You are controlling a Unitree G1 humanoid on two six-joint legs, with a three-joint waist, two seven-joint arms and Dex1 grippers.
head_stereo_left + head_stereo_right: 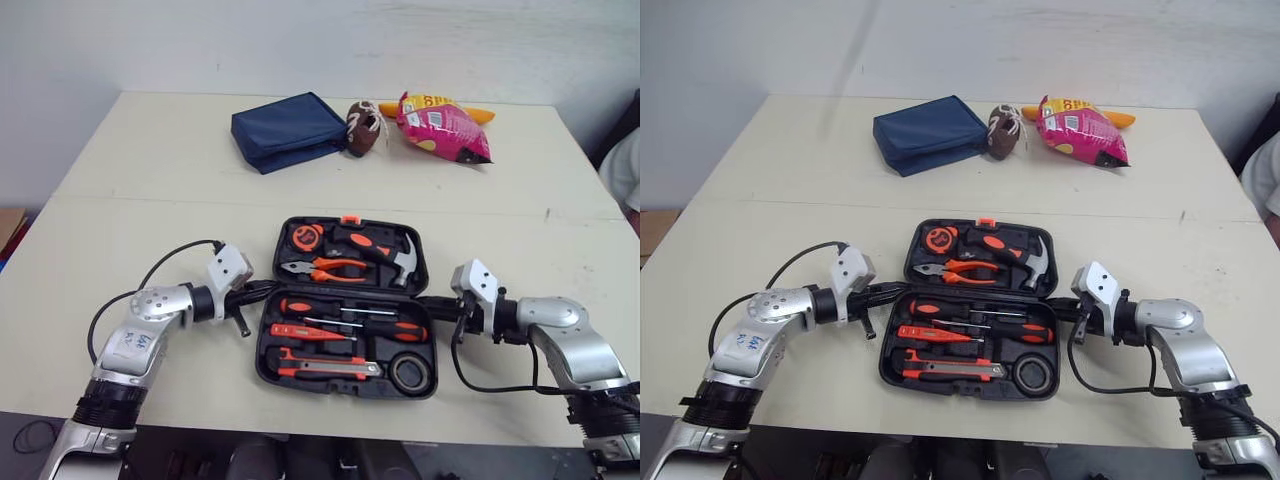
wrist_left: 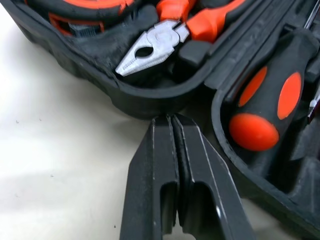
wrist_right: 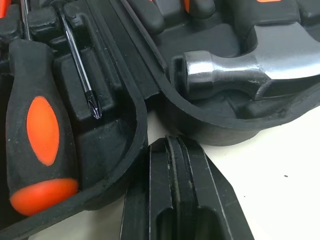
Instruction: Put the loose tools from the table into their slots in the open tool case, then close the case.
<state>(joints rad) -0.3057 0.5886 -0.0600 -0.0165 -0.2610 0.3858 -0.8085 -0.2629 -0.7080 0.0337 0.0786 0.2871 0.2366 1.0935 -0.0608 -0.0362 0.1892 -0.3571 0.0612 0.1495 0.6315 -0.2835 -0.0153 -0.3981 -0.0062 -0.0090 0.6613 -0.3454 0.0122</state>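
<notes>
Tools (image 1: 300, 307) all sit slotted in the tool case (image 1: 265, 355) near the worktop's (image 1: 120, 230) front edge. My left gripper (image 2: 167, 122) and right gripper (image 3: 172, 142), jaws clenched on nothing, sit at its hinge ends, I reckon to fold it shut.

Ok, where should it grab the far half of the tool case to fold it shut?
Probably the far rim of the tool case, beside the orange latch, coming over from the far side. The case lies flat and open, hinged across the middle, so that rim gives most leverage. The left gripper and right gripper, shut, sit at the hinge ends.
</notes>
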